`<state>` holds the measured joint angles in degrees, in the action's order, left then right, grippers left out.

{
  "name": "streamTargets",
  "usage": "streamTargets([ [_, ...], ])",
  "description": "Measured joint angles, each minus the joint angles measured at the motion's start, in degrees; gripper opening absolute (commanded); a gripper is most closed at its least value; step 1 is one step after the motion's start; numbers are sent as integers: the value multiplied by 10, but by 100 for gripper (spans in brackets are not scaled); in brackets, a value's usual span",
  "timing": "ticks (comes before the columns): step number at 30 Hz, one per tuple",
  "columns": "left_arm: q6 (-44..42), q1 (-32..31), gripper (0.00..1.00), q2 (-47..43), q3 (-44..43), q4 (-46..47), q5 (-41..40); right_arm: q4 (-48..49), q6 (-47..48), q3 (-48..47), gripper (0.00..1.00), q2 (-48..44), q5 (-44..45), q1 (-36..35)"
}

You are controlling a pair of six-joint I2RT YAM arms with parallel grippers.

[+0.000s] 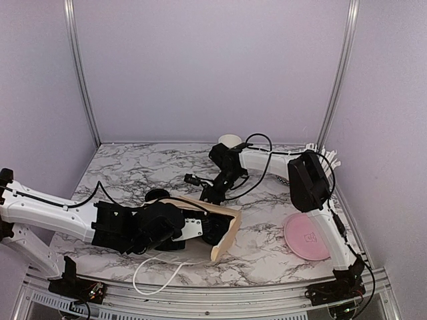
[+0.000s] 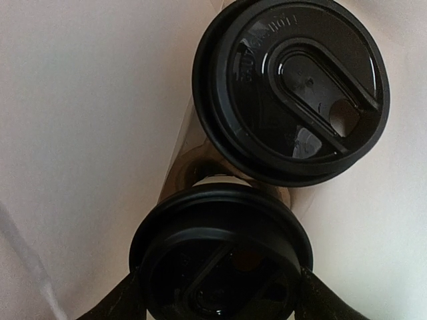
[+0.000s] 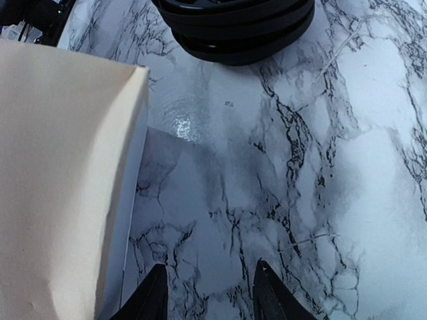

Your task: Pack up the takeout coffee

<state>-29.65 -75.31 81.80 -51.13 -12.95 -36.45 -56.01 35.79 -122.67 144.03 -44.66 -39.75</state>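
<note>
Two takeout coffees with black lids lie inside the cream paper bag, which stands upright. In the left wrist view the near takeout coffee sits between my left fingers, which press on both sides of its lid; my left gripper is shut on it. The second lidded cup lies in the bag, just beyond the first. In the top view my left arm reaches into the bag's mouth. My right gripper hovers open over bare marble beside the bag's edge, holding nothing.
A stack of loose black lids lies just beyond the right gripper. A stack of lidless white cups stands at the back. A pink plate lies at the right. A white cord loop lies near the front edge.
</note>
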Motion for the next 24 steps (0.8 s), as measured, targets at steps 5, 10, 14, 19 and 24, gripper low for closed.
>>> streamTargets([
  [5,4,0,48,0,-2,-7,7,-14,12,0,45,0,-9,-5],
  [10,24,0,48,0,-30,-56,34,-33,24,0,55,6,-11,-10],
  [14,44,4,48,5,-60,-100,64,-42,26,-2,61,7,-4,-11],
  [19,67,15,48,33,-106,-145,96,-49,19,-14,62,3,33,7],
  [24,84,27,47,60,-143,-172,117,-60,19,-11,63,-23,71,54],
])
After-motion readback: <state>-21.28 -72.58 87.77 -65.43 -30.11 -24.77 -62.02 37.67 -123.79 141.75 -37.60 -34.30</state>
